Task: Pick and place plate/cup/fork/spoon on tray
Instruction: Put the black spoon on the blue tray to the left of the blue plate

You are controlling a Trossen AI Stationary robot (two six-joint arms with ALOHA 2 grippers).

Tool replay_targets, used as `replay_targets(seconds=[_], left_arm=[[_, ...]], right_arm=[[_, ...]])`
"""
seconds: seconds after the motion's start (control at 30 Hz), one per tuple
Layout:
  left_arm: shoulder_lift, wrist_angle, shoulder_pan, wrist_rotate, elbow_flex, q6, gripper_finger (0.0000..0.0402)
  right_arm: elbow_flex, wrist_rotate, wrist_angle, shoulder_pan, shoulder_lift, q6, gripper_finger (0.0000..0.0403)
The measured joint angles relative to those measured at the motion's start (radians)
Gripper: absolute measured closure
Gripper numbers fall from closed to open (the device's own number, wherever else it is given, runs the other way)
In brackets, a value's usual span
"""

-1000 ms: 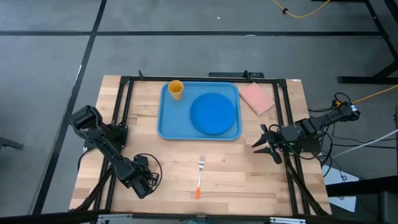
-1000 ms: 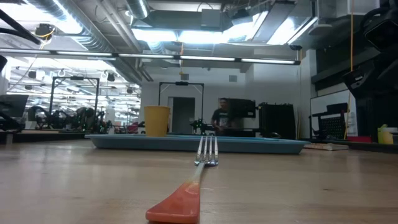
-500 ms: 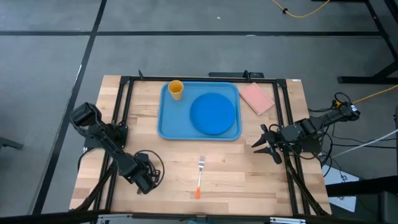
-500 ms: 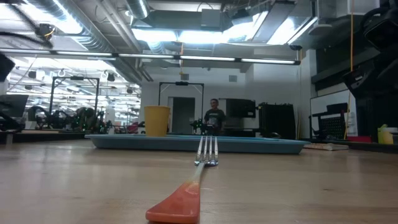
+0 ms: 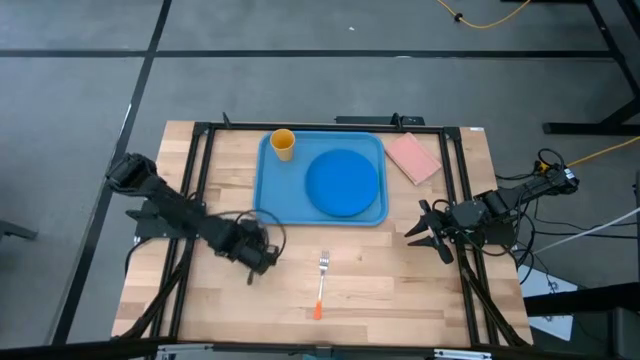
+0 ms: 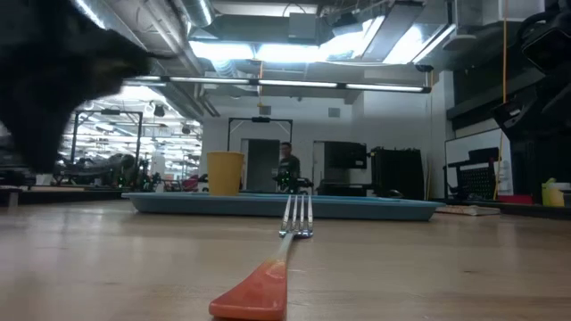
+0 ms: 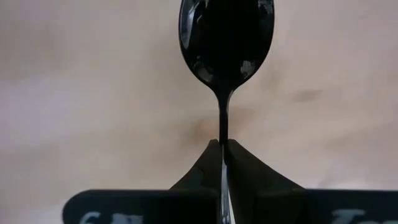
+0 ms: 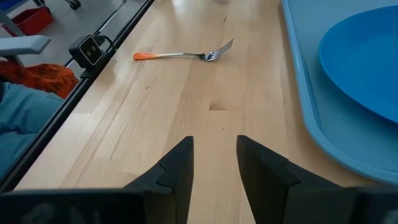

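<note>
From above, we see the large light-blue rectangular plastic tray [image 5: 320, 178] on the pale wooden table [image 5: 400, 290], already carrying the round flat blue plate [image 5: 343, 182] and the small yellow-orange cup [image 5: 283, 144], while the slim fork with silver tines and an orange-red handle [image 5: 320, 284] lies on bare wood in front of the tray. Our left gripper [image 5: 258, 256] hangs just left of the fork and near the tray's front left corner; the right gripper [image 5: 428, 233] waits by the table's right edge, near a pink rectangular pad [image 5: 412, 158]. At table height, the fork [image 6: 277, 259] lies flat with its handle towards the camera, and the cup [image 6: 225, 173] stands upright on the tray [image 6: 357, 206]; a dark blur at the upper left is probably our left arm. Past the left wrist, the fingers [image 7: 245, 180] are pinched shut on the thin handle of the small dark metallic spoon [image 7: 226, 43], just below its oval bowl. We judge the spoon light and stiff but slick, so a grip on so narrow a stem may let it swivel; holding near the bowl should limit that. Past the right wrist, the fingers [image 8: 177, 168] stand apart and hold nothing, with the fork [image 8: 183, 54] well ahead. We judge that the fork is best taken across its handle.
</note>
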Motion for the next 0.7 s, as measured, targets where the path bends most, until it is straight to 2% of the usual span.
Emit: replay_targets(seconds=[0.3, 0.57, 0.7], left_arm=[[0.0, 0.009, 0.266, 0.025, 0.0, 0.217, 0.0399], [0.0, 0.206, 0.502, 0.107, 0.001, 0.415, 0.0398], [0.0, 0.209, 0.61, 0.112, 0.001, 0.502, 0.0399]], right_arm=[[0.0, 0.0, -0.002, 0.0, 0.0, -0.003, 0.0276], [0.0, -0.069, 0.006, 0.0, 0.0, -0.051, 0.0276], [0.0, -0.077, 0.007, 0.0, 0.0, -0.051, 0.0276]])
